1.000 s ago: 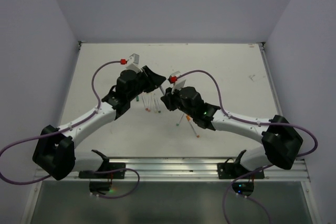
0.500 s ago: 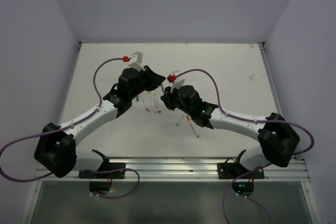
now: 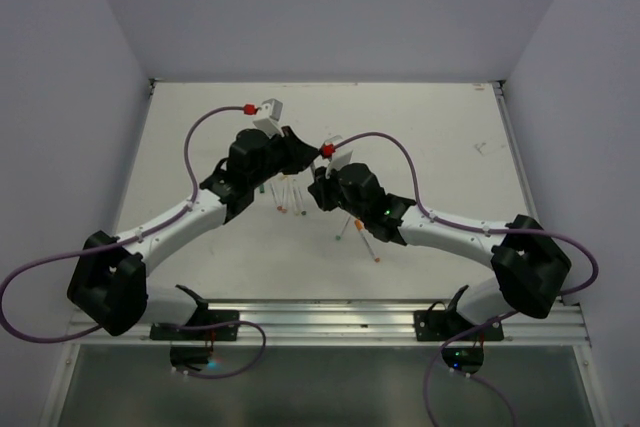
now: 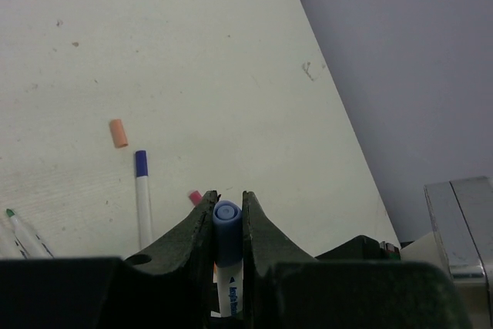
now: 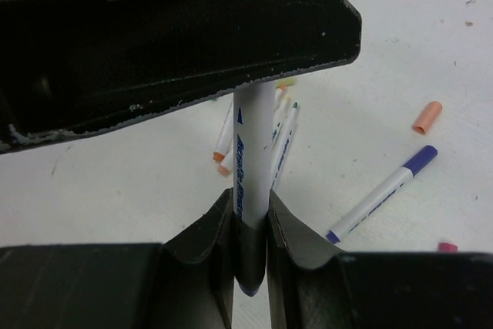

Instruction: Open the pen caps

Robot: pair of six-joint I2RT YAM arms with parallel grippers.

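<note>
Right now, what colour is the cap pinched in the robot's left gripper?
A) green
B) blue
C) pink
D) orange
B: in the left wrist view a blue cap sits clamped in the left gripper, while the orange cap lies loose on the table.

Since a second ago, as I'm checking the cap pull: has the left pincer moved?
Yes. The left pincer has slid rightward, away from the table's left edge and nearer the right pincer.
</note>
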